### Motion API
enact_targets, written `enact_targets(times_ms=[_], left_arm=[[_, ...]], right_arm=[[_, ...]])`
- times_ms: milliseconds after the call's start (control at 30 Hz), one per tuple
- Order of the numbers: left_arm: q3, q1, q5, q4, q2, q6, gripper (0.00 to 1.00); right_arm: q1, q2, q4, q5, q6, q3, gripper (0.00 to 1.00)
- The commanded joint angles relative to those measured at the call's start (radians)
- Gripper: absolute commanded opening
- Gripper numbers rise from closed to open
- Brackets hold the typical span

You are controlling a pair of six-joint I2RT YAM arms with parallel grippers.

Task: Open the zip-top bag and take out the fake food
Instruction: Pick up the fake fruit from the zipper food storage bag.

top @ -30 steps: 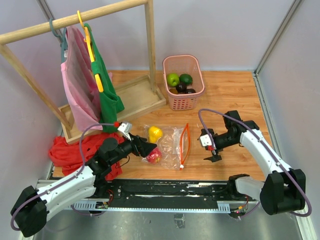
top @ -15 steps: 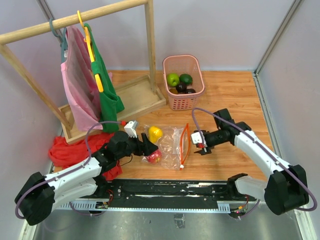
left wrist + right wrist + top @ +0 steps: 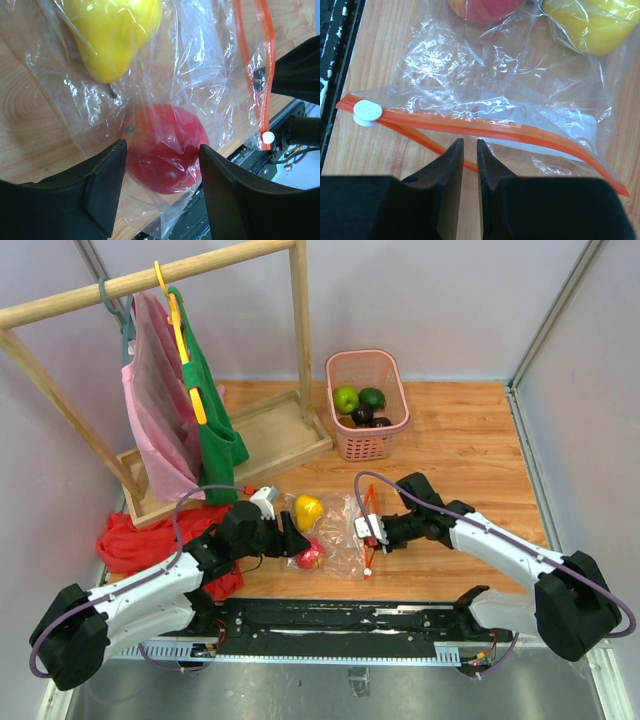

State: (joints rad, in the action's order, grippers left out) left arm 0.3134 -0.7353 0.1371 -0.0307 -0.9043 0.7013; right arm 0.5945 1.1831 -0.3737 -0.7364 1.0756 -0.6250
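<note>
Two blunt black fingers of the left gripper (image 3: 162, 167) stand spread wide, straddling a round, glossy red piece (image 3: 167, 150) of the fake food that lies between them under a film of plastic. That film is the zip-top bag (image 3: 200, 60): clear, crinkled and shiny, lying flat on the grainy wooden tabletop (image 3: 375, 170). Just past the red piece, ahead of these fingers, a smooth yellow piece (image 3: 115, 35) with lobed shoulders also sits inside the bag.

On the other side, the right gripper (image 3: 468, 147) has its fingers drawn almost together, with only a thin slit between them. Their tips sit at the bag's mouth, against the stiff orange-red zip strip (image 3: 485, 127). The strip's two lips part in a narrow wedge; the lower lip runs under the fingertips, and I cannot tell whether it is pinched. A small white round slider (image 3: 367, 111) caps the strip's end, off to the left of these fingers.

Farther out, well beyond the right gripper, a pink lattice basket (image 3: 368, 445) holds a light green piece (image 3: 346, 398), a dark green piece (image 3: 372, 397) and darker pieces. Behind the left gripper, beside its arm, lies a rumpled red cloth heap (image 3: 130, 535).
</note>
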Motion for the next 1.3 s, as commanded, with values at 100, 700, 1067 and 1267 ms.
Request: enact_targets(times_ms=[100, 700, 1067, 1267], left_arm=[[0.018, -0.001, -0.025, 0.103, 0.063, 0.007, 0.67], [-0.098, 0.042, 0.008, -0.002, -0.044, 0.012, 0.27], [-0.1, 0.056, 0.025, -0.063, -0.144, -0.011, 0.15], [-0.032, 0.06, 0.066, -0.113, -0.25, -0.05, 0.14]], right_arm=[[0.036, 0.046, 0.084, -0.012, -0.001, -0.001, 0.18], [0.179, 0.2, 0.19, 0.043, 0.027, -0.039, 0.25], [0.122, 0.193, 0.088, 0.067, 0.075, -0.069, 0.28], [0.166, 0.188, 0.117, -0.038, 0.06, -0.085, 0.42]])
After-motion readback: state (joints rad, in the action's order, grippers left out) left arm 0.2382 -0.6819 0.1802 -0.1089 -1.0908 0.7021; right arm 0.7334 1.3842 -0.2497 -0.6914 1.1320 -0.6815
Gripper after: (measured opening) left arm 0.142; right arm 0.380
